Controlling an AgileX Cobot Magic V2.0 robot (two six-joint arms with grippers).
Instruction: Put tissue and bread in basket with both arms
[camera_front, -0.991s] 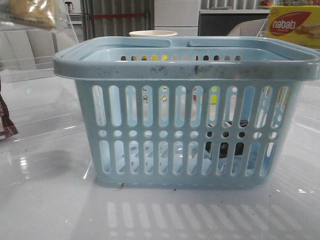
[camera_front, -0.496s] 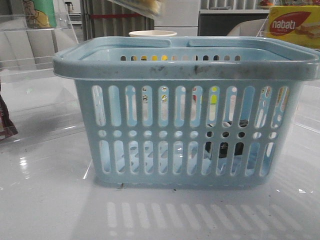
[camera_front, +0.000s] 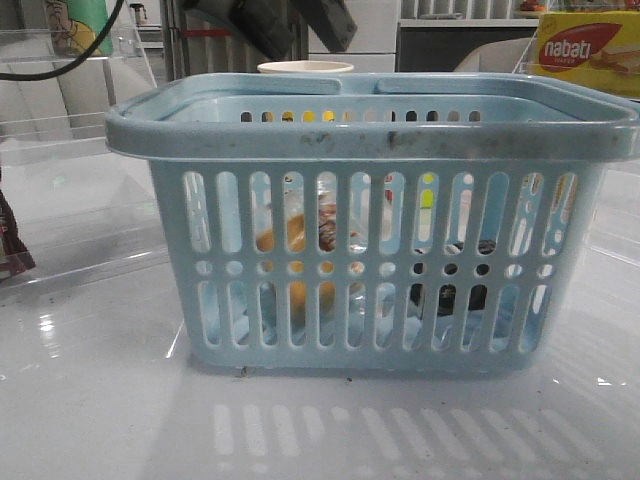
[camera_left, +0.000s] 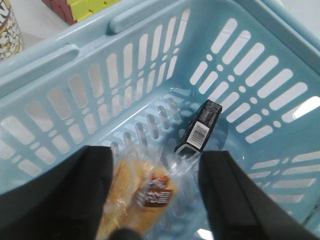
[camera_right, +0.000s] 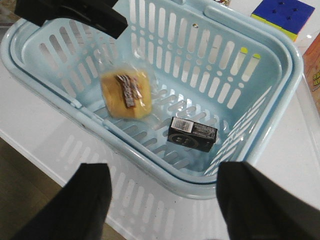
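The light-blue basket (camera_front: 370, 135) stands mid-table. The bread (camera_front: 297, 240), golden-brown in clear wrap, is inside it on the left, seen through the slots. It also shows in the left wrist view (camera_left: 142, 192) and the right wrist view (camera_right: 126, 94). The tissue (camera_front: 449, 295), a blackish pack with a barcode, lies on the basket floor at the right (camera_left: 200, 131) (camera_right: 192, 134). My left gripper (camera_front: 285, 20) (camera_left: 155, 155) hangs open and empty above the bread. My right gripper (camera_right: 165, 170) is open and empty, over the table beside the basket's rim (camera_right: 165, 172).
A yellow-and-red nabati box (camera_front: 590, 50) stands at the back right. A white cup (camera_front: 305, 68) stands behind the basket. A dark maroon packet (camera_front: 10, 250) is at the left edge. A colour cube (camera_right: 282, 15) lies beyond the basket. Clear shelves stand at the left.
The bread was carried from the upper left to over the basket and let go; it is now inside the basket. The left gripper has come into view above the basket, open.
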